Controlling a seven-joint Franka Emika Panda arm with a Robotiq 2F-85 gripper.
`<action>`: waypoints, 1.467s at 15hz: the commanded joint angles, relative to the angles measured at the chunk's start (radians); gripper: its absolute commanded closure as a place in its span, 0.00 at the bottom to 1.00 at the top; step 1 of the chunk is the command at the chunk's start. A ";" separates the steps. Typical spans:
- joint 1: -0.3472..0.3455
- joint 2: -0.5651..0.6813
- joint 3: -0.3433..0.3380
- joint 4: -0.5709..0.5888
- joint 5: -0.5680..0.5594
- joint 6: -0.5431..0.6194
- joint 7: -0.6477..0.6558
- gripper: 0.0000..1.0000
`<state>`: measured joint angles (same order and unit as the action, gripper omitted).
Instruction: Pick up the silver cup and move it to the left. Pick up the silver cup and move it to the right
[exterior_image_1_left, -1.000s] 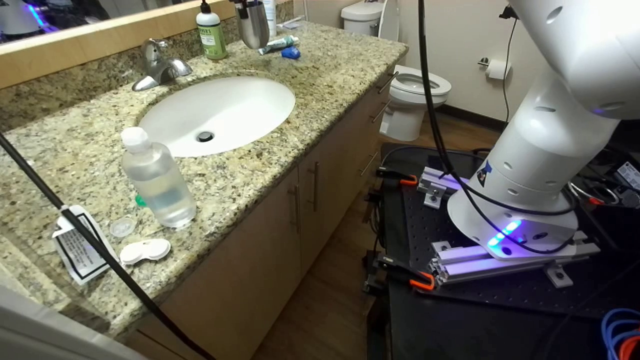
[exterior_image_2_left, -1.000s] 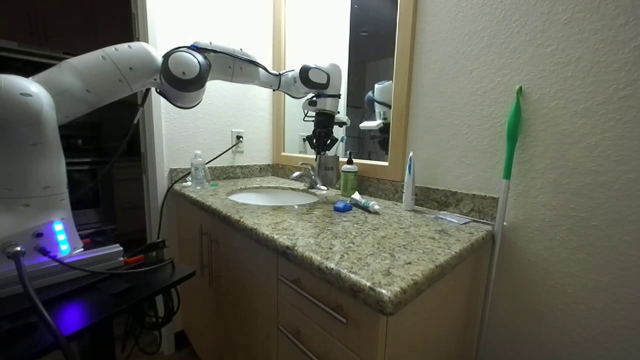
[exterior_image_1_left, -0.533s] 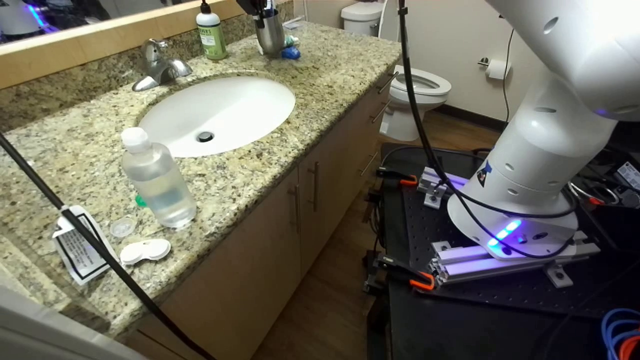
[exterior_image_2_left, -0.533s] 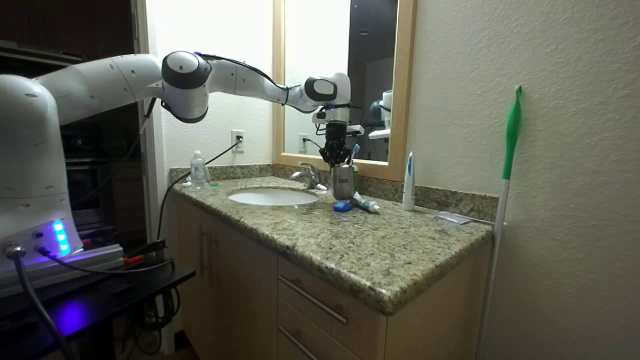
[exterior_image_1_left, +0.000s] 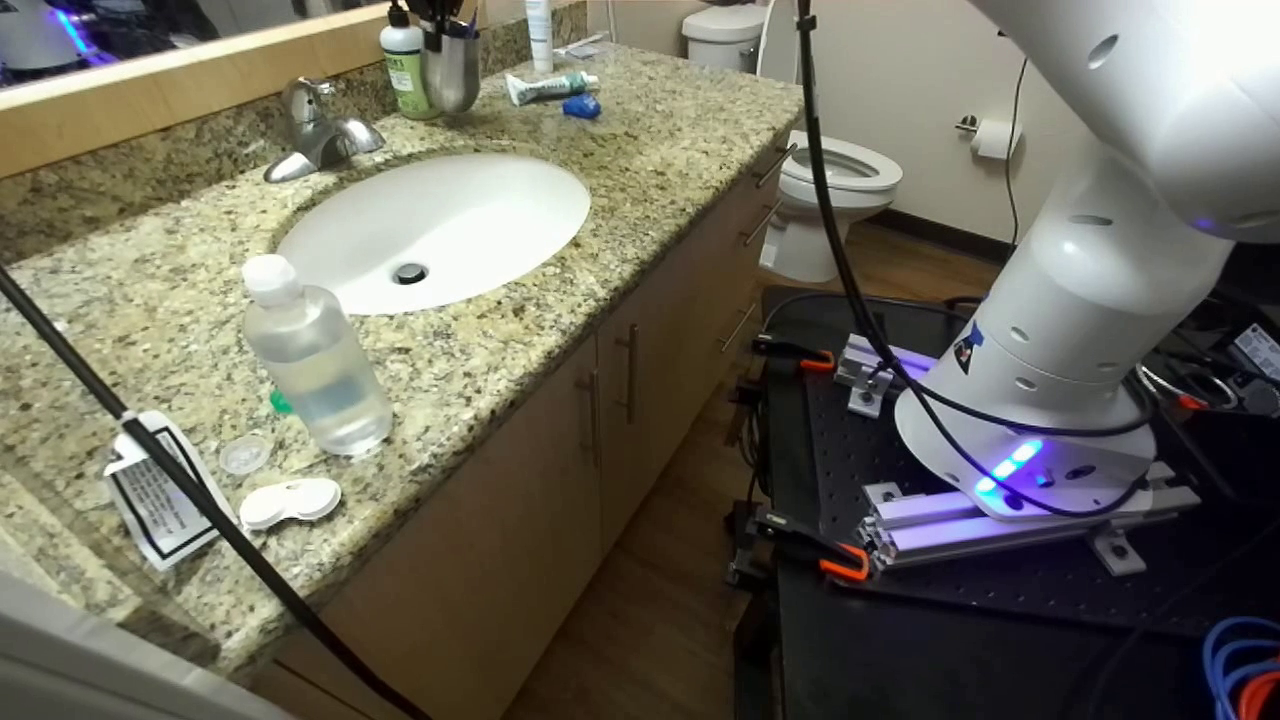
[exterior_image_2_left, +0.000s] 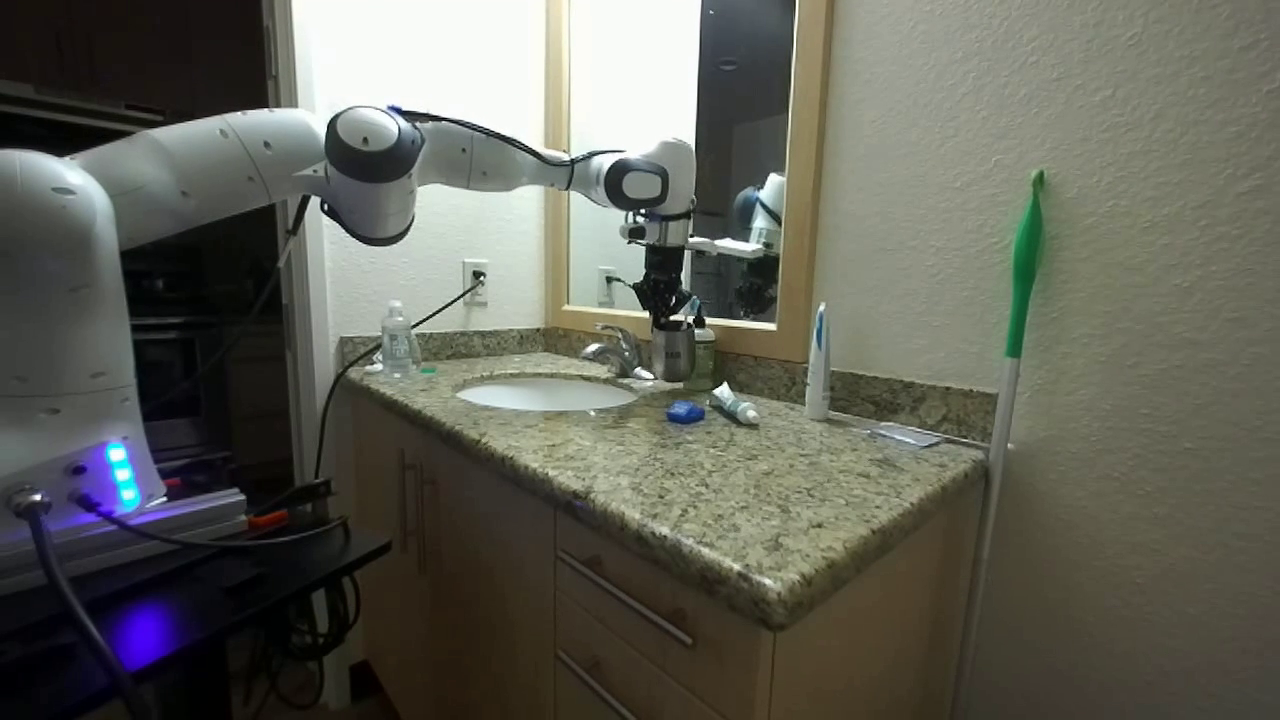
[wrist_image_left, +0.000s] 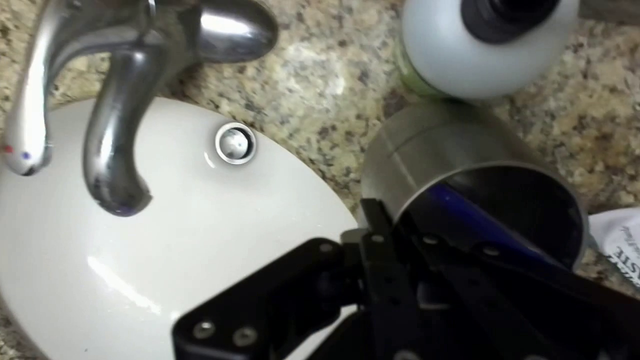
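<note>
The silver cup is in both exterior views (exterior_image_1_left: 455, 75) (exterior_image_2_left: 675, 357) and in the wrist view (wrist_image_left: 440, 145). It has a blue toothbrush (wrist_image_left: 480, 220) in it. My gripper (wrist_image_left: 395, 220) is shut on the cup's rim, one finger outside and one inside. The gripper also shows in both exterior views (exterior_image_1_left: 438, 18) (exterior_image_2_left: 664, 312). The cup appears to hang slightly above the counter, right against or very close to the green soap bottle (exterior_image_1_left: 408, 75), in front of it. Whether its base touches the counter cannot be told for sure.
The sink (exterior_image_1_left: 470, 220) and faucet (exterior_image_1_left: 325, 135) lie beside the cup. A toothpaste tube (exterior_image_1_left: 550, 88), a blue floss box (exterior_image_1_left: 582, 106) and a white tube (exterior_image_2_left: 818, 365) stand further along the counter. The clear water bottle (exterior_image_1_left: 318, 360) is at the far end. The mirror (exterior_image_2_left: 640, 150) is behind.
The cup, held throughout, moved down toward the toothpaste, then back beside the soap bottle. The wrist turned. The soap bottle has shifted slightly toward the faucet. The toothpaste tube shifted slightly.
</note>
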<state>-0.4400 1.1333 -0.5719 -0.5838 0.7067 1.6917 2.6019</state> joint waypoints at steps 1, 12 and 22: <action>-0.053 -0.042 0.206 0.070 -0.167 -0.062 -0.011 0.99; -0.048 -0.004 0.369 0.226 -0.593 -0.373 -0.014 0.99; -0.082 0.017 0.168 0.159 -0.481 -0.199 0.001 0.99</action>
<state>-0.5151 1.1644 -0.3510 -0.4055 0.1515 1.4308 2.6029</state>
